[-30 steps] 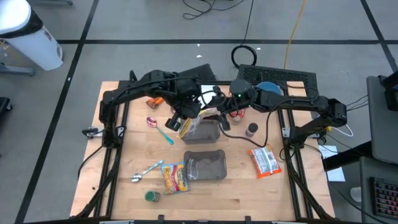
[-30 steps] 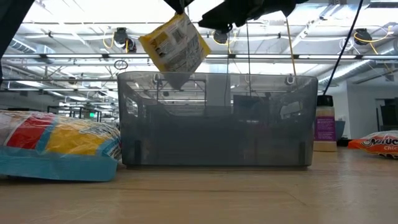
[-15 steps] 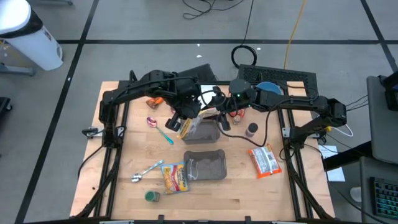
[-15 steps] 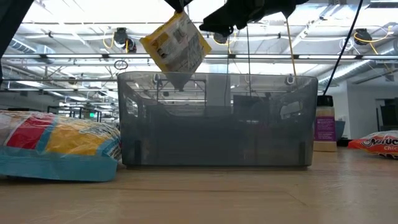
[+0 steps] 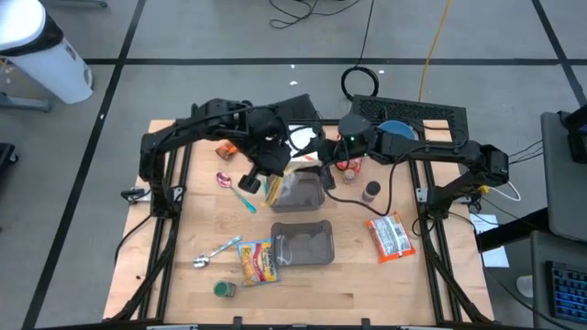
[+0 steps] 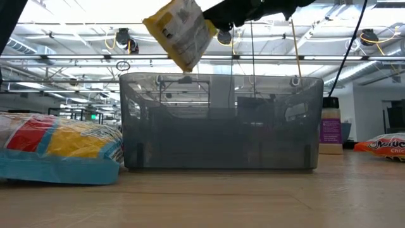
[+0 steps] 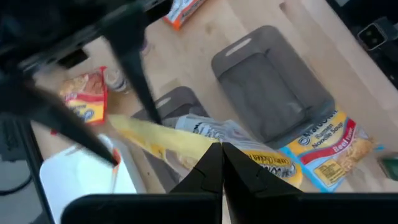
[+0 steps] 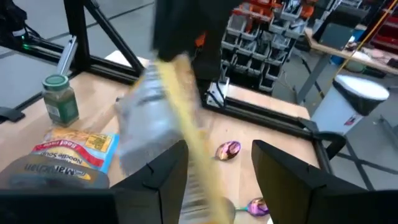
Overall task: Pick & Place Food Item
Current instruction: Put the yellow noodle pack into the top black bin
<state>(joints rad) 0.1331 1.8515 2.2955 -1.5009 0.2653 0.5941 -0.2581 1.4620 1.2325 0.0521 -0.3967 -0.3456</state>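
Worktop (image 5: 183, 293) contents, taken from the left edge across: a pink-headed spoon (image 5: 223, 179) with a teal handle lies toward the far-left part, a metal spoon (image 5: 214, 254) sits nearer the front, and a small green-lidded jar (image 5: 223, 290) stands close to the front edge.

Next, a ramen packet (image 5: 259, 260) is seen lying flat, touching the left side of a grey tray (image 5: 303, 246) set in the middle front of the worktop.

Above the centre, the left claw (image 5: 269, 176) is clenched on a yellow food pouch (image 5: 272, 189) — in the left wrist view the two dark fingers (image 7: 208, 171) are pressed together over its upper edge. The pouch is held clear of the surface, tilted, beside the left rim of a second grey bin (image 5: 302, 190) that stands behind the first; in the low view the pouch (image 6: 180, 31) hangs above the near tray's (image 6: 221, 121) left portion, apart from its rim.

The right claw (image 5: 327, 170) is held over the far right of that rear bin, its fingers spread apart with the pouch's edge between them.

Further right, a spice bottle (image 5: 371, 191) stands upright, and an orange snack packet (image 5: 390, 236) lies near the right edge.
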